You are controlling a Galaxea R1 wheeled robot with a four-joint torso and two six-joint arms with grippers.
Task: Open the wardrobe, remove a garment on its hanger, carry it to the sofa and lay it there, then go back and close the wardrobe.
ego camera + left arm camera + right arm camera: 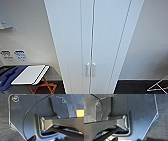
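The wardrobe (100,37) stands straight ahead in the head view, tall and white, with both full-height doors shut. Two small white vertical bar handles, the left one (87,69) and the right one (93,69), sit side by side at the seam between the doors. The shut doors hide the garment and its hanger. In both wrist views my own dark plate and jointed bar hang over dark carpeted floor (5,131), and they do not show how either gripper stands.
A folding rack with orange legs (43,87) stands left of the wardrobe, carrying a white flat case (30,74) and blue fabric (8,76). Wall sockets (20,55) are above it. A thin white frame (158,86) rests on the dark floor at the right.
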